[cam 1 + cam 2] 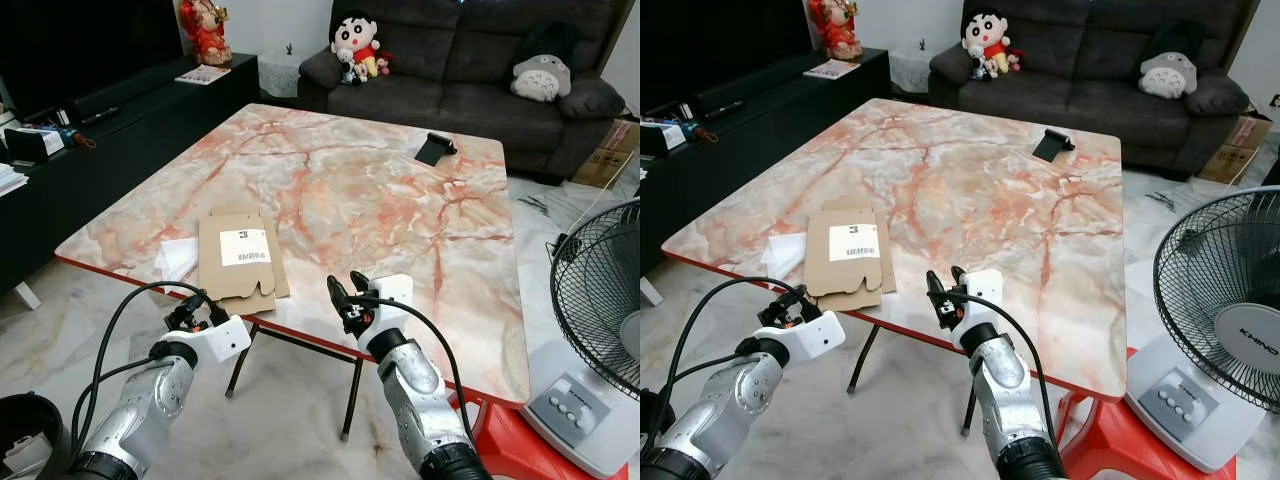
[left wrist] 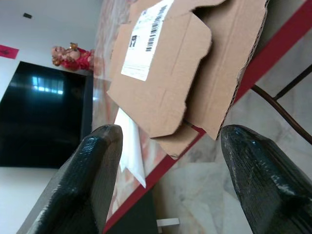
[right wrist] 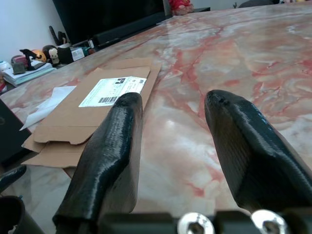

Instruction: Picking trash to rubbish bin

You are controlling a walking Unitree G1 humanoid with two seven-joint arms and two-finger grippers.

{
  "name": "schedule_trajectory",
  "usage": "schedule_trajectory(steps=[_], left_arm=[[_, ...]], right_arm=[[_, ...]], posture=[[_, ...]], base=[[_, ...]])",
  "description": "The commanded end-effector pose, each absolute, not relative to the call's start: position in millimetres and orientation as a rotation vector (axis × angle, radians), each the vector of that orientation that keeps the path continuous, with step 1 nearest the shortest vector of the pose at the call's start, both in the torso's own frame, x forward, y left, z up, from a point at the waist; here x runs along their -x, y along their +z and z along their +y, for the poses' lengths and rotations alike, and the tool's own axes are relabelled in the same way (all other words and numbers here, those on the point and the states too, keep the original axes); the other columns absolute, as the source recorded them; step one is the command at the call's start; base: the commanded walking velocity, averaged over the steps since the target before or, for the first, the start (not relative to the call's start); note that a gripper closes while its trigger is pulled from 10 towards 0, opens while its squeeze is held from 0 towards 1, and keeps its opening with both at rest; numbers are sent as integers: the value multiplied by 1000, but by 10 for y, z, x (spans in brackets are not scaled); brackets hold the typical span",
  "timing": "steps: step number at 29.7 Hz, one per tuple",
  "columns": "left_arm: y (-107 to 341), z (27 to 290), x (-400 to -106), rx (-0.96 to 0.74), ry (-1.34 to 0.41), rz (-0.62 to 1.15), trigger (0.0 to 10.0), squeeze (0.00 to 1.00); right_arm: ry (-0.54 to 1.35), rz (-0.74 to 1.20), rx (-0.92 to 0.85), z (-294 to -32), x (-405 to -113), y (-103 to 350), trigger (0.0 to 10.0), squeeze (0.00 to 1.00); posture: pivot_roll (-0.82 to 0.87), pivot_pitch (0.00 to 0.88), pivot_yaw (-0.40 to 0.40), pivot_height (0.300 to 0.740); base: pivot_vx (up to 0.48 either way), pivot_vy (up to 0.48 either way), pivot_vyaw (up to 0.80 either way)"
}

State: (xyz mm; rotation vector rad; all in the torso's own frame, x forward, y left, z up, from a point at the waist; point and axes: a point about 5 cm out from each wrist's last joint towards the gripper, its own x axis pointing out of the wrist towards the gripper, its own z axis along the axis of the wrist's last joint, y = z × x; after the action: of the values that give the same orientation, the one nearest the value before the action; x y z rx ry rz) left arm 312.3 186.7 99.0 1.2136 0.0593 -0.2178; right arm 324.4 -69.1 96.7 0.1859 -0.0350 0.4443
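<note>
The flat cardboard box point(image 1: 238, 256) with a white label lies on the pink marble counter point(image 1: 400, 200), right at the counter's near edge, and one corner of the box sticks out a little over that edge. A thin white paper point(image 1: 178, 258) lies just beside the box, on its left side, partly tucked under it. The box's long side runs away from the robot, from the near edge toward the middle of the counter. The left pincer point(image 1: 196, 309) hangs just below and in front of the box's near end, with its two black fingers wide apart and nothing between them. The right pincer point(image 1: 344, 291) is at the counter's edge, off to the right of the box, also wide open and empty. The left one looks closer to the box, so it seems the better one to reach up and grab the part that sticks out. A dark bin point(image 1: 28, 430) sits on the floor, below and left of the box.
</note>
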Motion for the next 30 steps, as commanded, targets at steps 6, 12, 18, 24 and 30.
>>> schedule_trajectory(steps=[6,12,18,24,30], left_arm=[[982,1848,-3195,-1251,-232,51,10000,0],[945,1807,-3241,-1249,-246,59,10000,0],[897,1781,-3260,-1247,-256,67,10000,0],[891,1752,-3311,-1240,-256,63,10000,0],[909,1764,-3347,-1247,-244,57,10000,0]], right_arm=[[442,-27,-178,-696,-3231,935,10000,0],[435,-27,-177,-723,-3227,934,10000,0],[431,-25,-176,-733,-3215,925,10000,0],[426,-22,-173,-753,-3207,920,10000,0],[424,-18,-173,-760,-3197,912,10000,0]], posture=[[10,23,-30,740],[3,44,-35,740],[-4,55,-38,740],[-9,69,-42,740],[-11,80,-44,740]], base=[[0,0,0],[0,0,0],[0,0,0],[0,0,0],[0,0,0]])
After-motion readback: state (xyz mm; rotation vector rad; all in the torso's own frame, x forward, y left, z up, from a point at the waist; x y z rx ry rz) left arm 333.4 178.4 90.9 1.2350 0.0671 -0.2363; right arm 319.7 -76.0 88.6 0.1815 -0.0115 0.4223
